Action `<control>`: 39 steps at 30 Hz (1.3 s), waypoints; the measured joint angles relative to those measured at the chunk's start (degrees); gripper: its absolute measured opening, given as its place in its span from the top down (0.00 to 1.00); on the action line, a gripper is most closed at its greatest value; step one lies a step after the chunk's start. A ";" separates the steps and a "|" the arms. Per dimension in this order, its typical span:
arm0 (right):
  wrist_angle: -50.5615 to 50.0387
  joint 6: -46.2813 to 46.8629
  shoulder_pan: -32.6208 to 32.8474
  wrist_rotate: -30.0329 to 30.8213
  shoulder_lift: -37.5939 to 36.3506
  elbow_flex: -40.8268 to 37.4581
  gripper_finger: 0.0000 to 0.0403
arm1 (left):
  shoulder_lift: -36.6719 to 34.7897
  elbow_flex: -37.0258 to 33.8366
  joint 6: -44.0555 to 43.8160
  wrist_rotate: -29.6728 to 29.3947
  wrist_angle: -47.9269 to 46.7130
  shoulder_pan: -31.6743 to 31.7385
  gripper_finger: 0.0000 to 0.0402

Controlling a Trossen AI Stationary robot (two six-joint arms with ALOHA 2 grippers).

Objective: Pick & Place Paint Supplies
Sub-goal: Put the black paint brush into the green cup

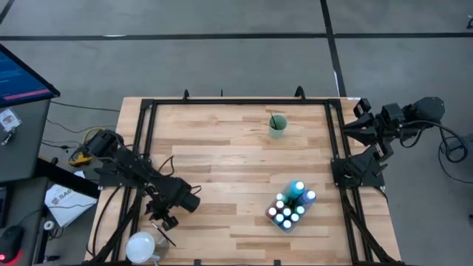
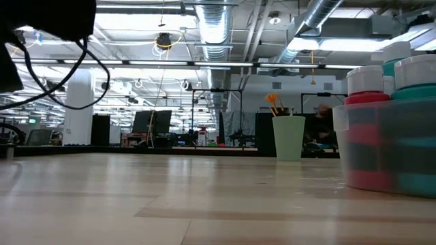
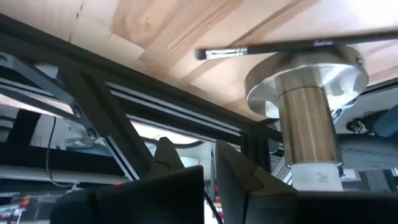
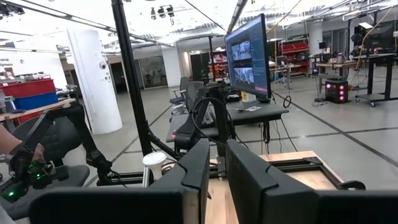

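Note:
A clear tub (image 1: 290, 205) packed with several small paint bottles stands on the table's near right part and shows close up in the low view (image 2: 388, 156). A pale green cup (image 1: 277, 125) at the far middle holds brushes (image 2: 274, 103). One dark-handled paintbrush (image 3: 280, 46) lies at the near left corner beside a silver lamp base (image 3: 305, 81). My left gripper (image 1: 168, 222) hovers there, shut and empty (image 3: 208, 163), a little short of the brush. My right gripper (image 4: 217, 168) is parked high off the right edge, shut, with nothing in it.
A lamp with a white dome (image 1: 140, 247) stands at the near left corner, close to my left gripper. A black frame (image 1: 144, 125) runs around the tabletop. Bare wood (image 1: 222, 162) lies between the cup, the tub and the left arm.

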 joint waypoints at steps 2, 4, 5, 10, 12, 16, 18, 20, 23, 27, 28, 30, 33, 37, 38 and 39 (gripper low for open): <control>0.00 -0.04 0.01 0.07 0.00 0.00 0.88 | 0.02 -0.73 0.95 1.68 0.18 0.10 1.00; 0.00 -0.17 0.00 0.09 0.00 0.00 0.88 | 0.02 -1.28 1.41 2.38 0.49 0.10 1.00; 0.00 -0.17 0.01 0.08 0.00 0.00 0.88 | 0.02 -1.55 1.32 2.24 0.42 0.09 1.00; -0.13 -0.17 -0.01 0.09 0.00 0.00 0.88 | 0.02 -2.05 -0.16 -2.96 0.59 0.28 1.00; -0.22 -0.18 0.00 0.09 0.00 0.00 0.88 | -0.43 -2.07 1.15 -3.21 0.72 0.39 1.00; -0.24 -0.18 -0.01 0.09 0.00 0.00 0.88 | -2.92 -2.05 0.27 -4.75 0.77 0.39 1.00; -0.24 -0.23 -0.01 0.11 0.00 0.00 0.88 | -4.51 -2.05 -0.71 -5.84 0.73 0.31 1.00; -0.24 -0.50 -0.01 0.13 0.00 0.00 0.88 | -6.34 -2.05 -2.39 -7.22 0.83 0.26 1.00; -0.45 -0.63 -0.01 0.78 0.00 0.00 0.88 | -9.39 -2.05 -4.12 -9.47 2.75 0.58 1.00; -1.31 -0.63 -0.01 1.18 0.00 0.00 0.88 | -15.48 -2.05 -5.51 -9.38 7.21 0.79 1.00; -1.31 -0.63 -0.01 1.18 0.00 0.00 0.88 | -16.93 -2.05 -6.85 -9.05 7.37 0.80 1.00; -1.29 -0.40 -0.01 1.18 -0.02 0.00 0.88 | -19.20 -2.12 -9.87 -6.75 7.14 0.80 1.00; -1.29 -0.36 -0.01 1.19 0.00 0.00 0.88 | -20.37 -3.85 -15.36 -1.67 6.99 0.75 1.00; -1.29 -0.30 0.01 1.21 0.00 0.00 0.88 | -18.63 -5.66 -18.48 -0.98 7.18 -0.11 1.00; -1.29 -0.22 0.01 1.21 0.00 0.00 0.88 | -17.48 -5.83 -18.45 -0.52 7.21 -0.24 1.00; -1.29 -0.20 -0.01 1.21 0.00 0.00 0.88 | -16.37 -5.83 -18.16 -0.12 7.72 -0.43 1.00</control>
